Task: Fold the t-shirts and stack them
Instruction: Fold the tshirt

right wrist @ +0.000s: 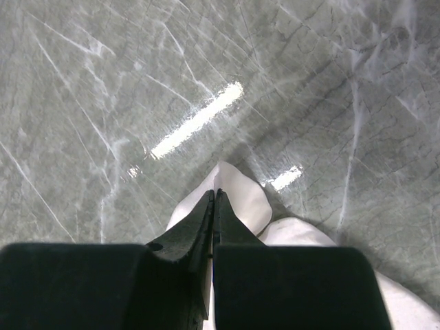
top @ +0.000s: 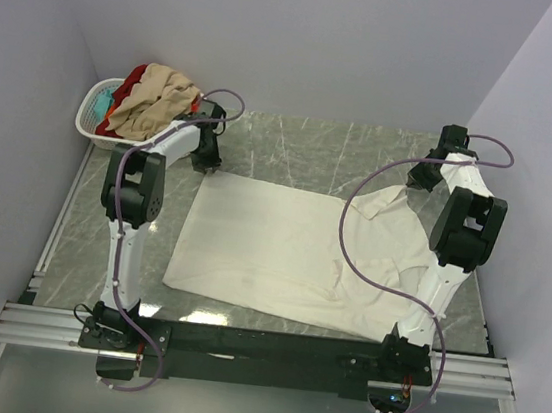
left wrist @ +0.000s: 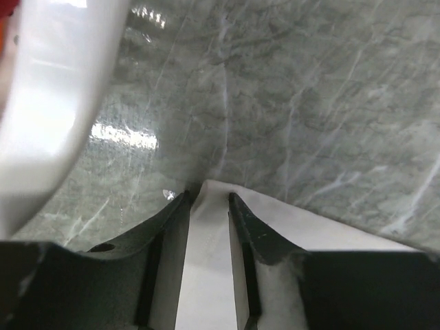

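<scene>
One cream shirt lies spread beside the basket, unfolded, its long axis running away from the basket, hem nearest, collar farthest. Other shirts wait in the basket; we judge nothing folded yet. Our left gripper stands apart astride the hem corner; our right gripper pinches the shirt's far end.

Marble table bears cream t-shirt and basket.
</scene>
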